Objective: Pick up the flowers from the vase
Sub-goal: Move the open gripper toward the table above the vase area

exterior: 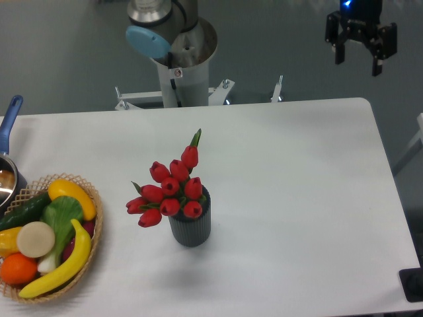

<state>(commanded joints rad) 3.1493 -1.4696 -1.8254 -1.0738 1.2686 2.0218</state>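
Observation:
A bunch of red tulip flowers [170, 188] with green leaves stands in a small dark grey ribbed vase [192, 226] near the middle of the white table [297, 198]. The buds lean out to the left over the vase's rim. My gripper [359, 61] hangs high at the upper right, beyond the table's far edge and well away from the flowers. Its two black fingers [340, 53] point down with a gap between them and nothing in it, so it is open.
A woven basket [92, 231] of fake fruit and vegetables, a banana among them, sits at the table's left front edge. A pot with a blue handle [9, 119] is at the far left. The arm's base column [180, 66] rises behind the table's far edge.

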